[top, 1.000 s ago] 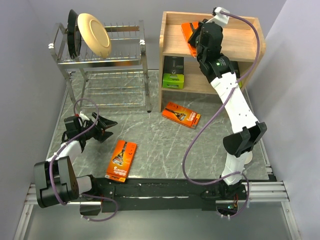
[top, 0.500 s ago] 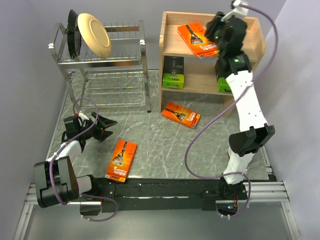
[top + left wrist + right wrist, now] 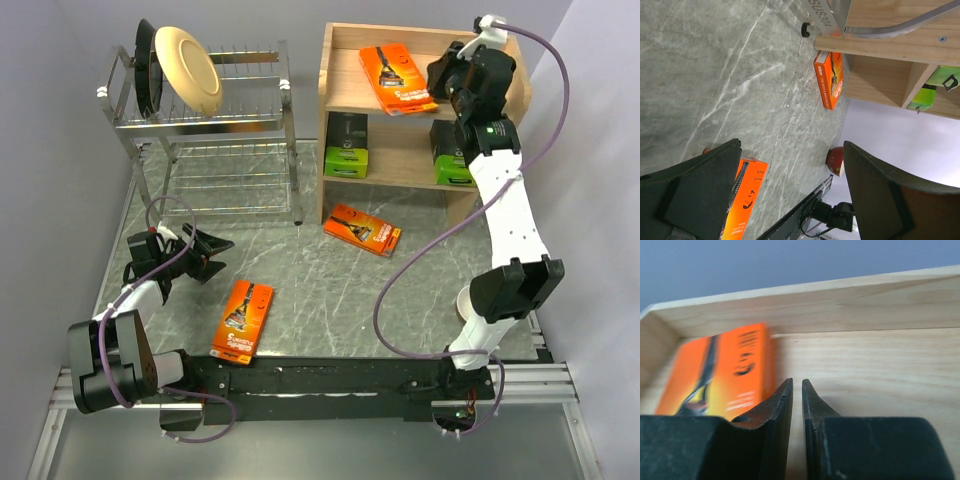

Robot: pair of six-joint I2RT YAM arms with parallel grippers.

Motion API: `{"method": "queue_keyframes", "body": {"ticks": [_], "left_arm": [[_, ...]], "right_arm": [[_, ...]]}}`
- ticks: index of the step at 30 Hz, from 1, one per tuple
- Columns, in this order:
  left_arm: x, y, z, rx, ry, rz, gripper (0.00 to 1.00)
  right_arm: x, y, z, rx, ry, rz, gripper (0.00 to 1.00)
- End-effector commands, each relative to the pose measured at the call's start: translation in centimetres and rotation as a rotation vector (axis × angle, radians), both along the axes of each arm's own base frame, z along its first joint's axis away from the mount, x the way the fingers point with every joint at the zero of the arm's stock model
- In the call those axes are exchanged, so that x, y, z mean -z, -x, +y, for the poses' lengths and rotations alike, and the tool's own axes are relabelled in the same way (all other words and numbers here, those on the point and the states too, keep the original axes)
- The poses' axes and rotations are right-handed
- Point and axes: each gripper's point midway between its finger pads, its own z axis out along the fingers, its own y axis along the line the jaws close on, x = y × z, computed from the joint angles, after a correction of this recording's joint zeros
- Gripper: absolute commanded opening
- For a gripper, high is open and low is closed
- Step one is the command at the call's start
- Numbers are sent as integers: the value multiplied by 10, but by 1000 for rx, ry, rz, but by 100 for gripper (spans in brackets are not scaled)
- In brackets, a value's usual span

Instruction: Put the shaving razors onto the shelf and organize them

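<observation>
Right now my right pincer (image 3: 796, 383) hovers over the top tier of the shelf (image 3: 336, 98), its jaws drawn to a narrow slit with nothing between them. Just to its left the top-tier orange pack (image 3: 398, 78) lies flat on the wood, skewed against the rim and apart from the fingers. On the lower tier I see the left black pack (image 3: 347, 145) and the right black pack (image 3: 451, 155), the second partly hidden behind my arm, both with lime-green ends toward the open front. The middle orange pack (image 3: 362, 229) lies flat on the bench (image 3: 300, 285) just in front of the shelf. My left pincer (image 3: 792, 145) sits low at the bench's left side, jaws wide and empty. The front orange pack (image 3: 242, 317) lies near it, by the front edge.
</observation>
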Motion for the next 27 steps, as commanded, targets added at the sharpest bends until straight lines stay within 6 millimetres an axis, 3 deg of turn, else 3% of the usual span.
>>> {"method": "queue_keyframes", "body": {"ticks": [1,6,11,14,19,27], "left_arm": [[-11,-7,2,8,-15,-65,88],[-10,-2,1,4,-16,-64,88],[-11,-1,1,4,-23,-68,88],[-13,0,2,4,-29,-74,88],[-11,3,4,-5,-39,-73,88],[-9,3,8,-24,-38,-66,89]], "right_arm": [[24,24,45,-178,-3,84,20],[31,20,75,-216,-19,102,16],[43,-5,80,-145,-43,127,15],[47,-18,86,-125,-43,127,20],[49,-28,98,-124,-38,116,22],[40,-21,135,-91,-62,93,24]]}}
